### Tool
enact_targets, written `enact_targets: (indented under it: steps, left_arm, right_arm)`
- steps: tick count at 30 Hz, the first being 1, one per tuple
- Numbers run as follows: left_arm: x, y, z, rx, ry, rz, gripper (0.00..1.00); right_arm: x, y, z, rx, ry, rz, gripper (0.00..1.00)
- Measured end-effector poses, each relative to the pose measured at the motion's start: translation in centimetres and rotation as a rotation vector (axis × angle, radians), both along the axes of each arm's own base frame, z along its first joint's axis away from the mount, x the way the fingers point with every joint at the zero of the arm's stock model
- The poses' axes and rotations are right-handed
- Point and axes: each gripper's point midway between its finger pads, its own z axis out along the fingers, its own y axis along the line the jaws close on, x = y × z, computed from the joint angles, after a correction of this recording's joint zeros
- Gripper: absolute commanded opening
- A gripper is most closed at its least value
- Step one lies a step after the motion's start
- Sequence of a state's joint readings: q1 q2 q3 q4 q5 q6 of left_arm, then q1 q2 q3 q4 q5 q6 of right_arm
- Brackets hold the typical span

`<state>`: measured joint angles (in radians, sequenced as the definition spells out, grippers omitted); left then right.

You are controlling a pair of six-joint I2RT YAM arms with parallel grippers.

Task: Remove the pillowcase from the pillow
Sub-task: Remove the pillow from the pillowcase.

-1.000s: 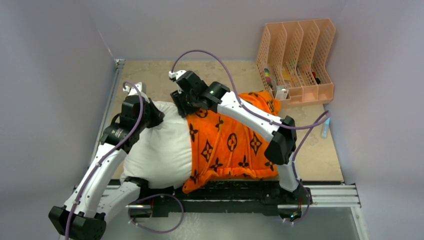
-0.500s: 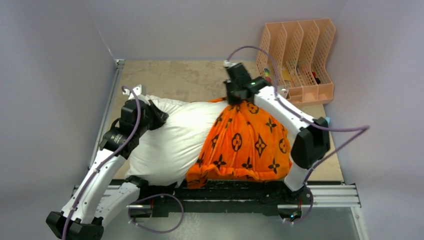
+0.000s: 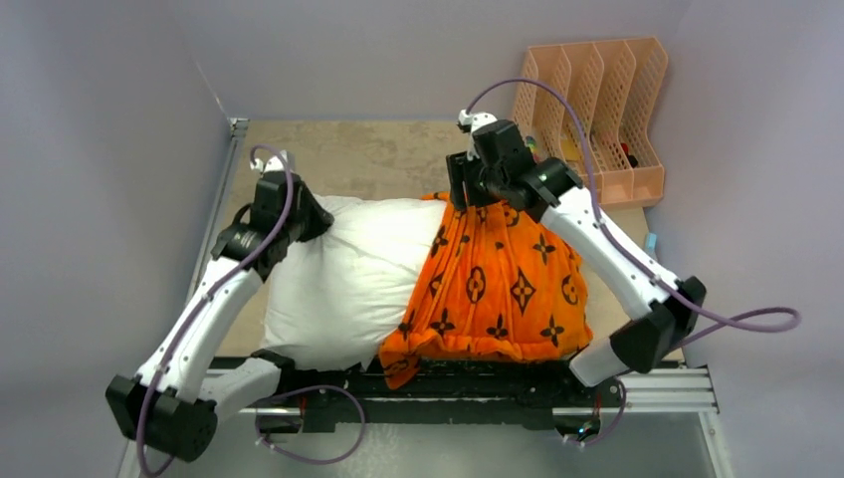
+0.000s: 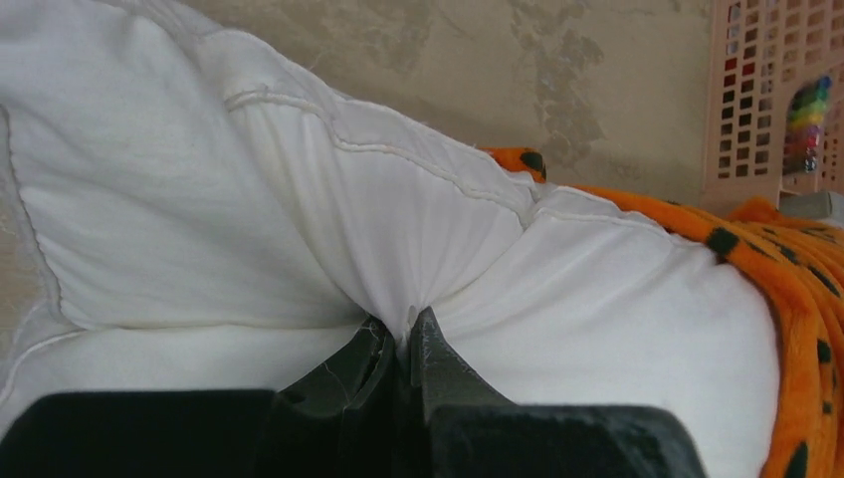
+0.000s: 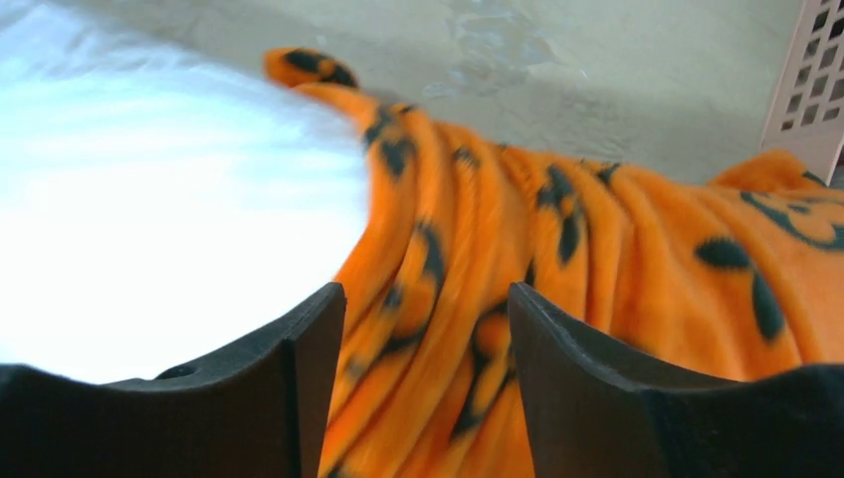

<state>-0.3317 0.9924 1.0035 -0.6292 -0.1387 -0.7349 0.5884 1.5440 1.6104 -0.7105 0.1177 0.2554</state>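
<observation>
The white pillow (image 3: 338, 274) lies across the table, its right half inside the orange pillowcase (image 3: 498, 289) with black motifs. My left gripper (image 3: 316, 224) is shut on a pinch of the pillow's fabric near its far left corner; in the left wrist view the fingers (image 4: 406, 334) are pressed together on gathered white cloth (image 4: 199, 199), with the pillowcase (image 4: 786, 269) at the right. My right gripper (image 3: 468, 199) stands open over the pillowcase's bunched far edge. Its wrist view shows the jaws (image 5: 426, 299) apart, orange folds (image 5: 597, 249) beneath them and white pillow (image 5: 149, 219) to the left.
A peach file organizer (image 3: 597, 110) holding small items stands at the back right, close to the right arm. A small blue object (image 3: 650, 242) lies by the right wall. Grey walls close in on both sides. A metal rail (image 3: 657, 383) runs along the near edge.
The right arm swung right from the pillow's middle, dragging the pillowcase's far edge with it and baring more pillow; its jaws now stand open. The left gripper kept its grip and shifted slightly away.
</observation>
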Motion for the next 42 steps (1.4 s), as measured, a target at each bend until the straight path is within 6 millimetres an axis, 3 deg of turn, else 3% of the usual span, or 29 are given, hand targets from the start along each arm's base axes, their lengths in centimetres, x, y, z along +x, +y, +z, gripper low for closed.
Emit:
enact_targets:
  steps: [4,7,12,15,17,18,21,22,23,25,29,32,34,38,40,42]
  left_arm:
    - [3.4,1.5,0.0,0.01,0.065,0.048,0.0]
    - [6.2,3.2,-0.4,0.037,0.118,0.09,0.0]
    - [11.1,3.9,-0.5,0.081,0.131,0.11,0.0]
    - [11.7,3.9,-0.6,0.087,0.129,0.109,0.0]
    - [11.5,3.9,-0.5,0.086,0.127,0.109,0.0]
    - [11.3,3.9,-0.4,0.085,0.124,0.108,0.11]
    - [10.4,4.2,-0.4,0.088,0.109,0.11,0.58]
    - [10.1,4.4,-0.3,0.094,0.103,0.114,0.67]
    - [9.8,4.7,-0.1,0.098,0.095,0.123,0.7]
    - [9.4,5.4,1.1,0.101,0.066,0.149,0.71]
    - [8.1,6.7,4.5,0.109,-0.006,0.193,0.74]
    - [6.8,6.4,7.1,0.077,-0.062,0.173,0.76]
    - [5.3,6.1,7.7,0.05,-0.082,0.158,0.76]
    - [-0.2,6.0,5.0,0.014,-0.041,0.143,0.78]
    - [-2.2,5.1,3.2,-0.022,0.002,0.102,0.79]
    - [-4.2,3.6,1.8,-0.046,0.034,0.044,0.79]
  right_arm:
    - [-4.6,1.5,3.6,0.013,-0.077,0.064,0.65]
    - [-8.0,3.5,3.9,0.04,-0.083,0.127,0.67]
    - [-14.2,7.1,0.3,0.051,-0.006,0.205,0.76]
    - [-15.9,10.1,-1.9,0.02,0.014,0.244,0.77]
    - [-15.9,11.7,-2.4,0.004,0.002,0.245,0.77]
    - [-15.5,12.6,-2.4,0.001,-0.016,0.237,0.77]
    - [-14.2,14.2,-2.0,0.019,-0.062,0.172,0.8]
    - [-13.7,14.5,-2.0,0.03,-0.075,0.137,0.79]
    - [-13.3,14.6,-2.0,0.035,-0.084,0.102,0.78]
    - [-12.5,14.6,-2.6,0.038,-0.099,0.025,0.75]
    - [-11.7,14.8,-4.4,0.028,-0.106,-0.079,0.58]
    - [-11.3,14.8,-5.5,0.003,-0.122,-0.116,0.25]
    - [-10.7,14.4,-5.9,-0.021,-0.138,-0.146,0.18]
    - [-8.6,13.4,-5.8,-0.018,-0.131,-0.175,0.09]
    - [-7.0,13.0,-5.3,0.01,-0.119,-0.176,0.0]
    - [-5.2,12.4,-4.5,0.047,-0.117,-0.184,0.0]
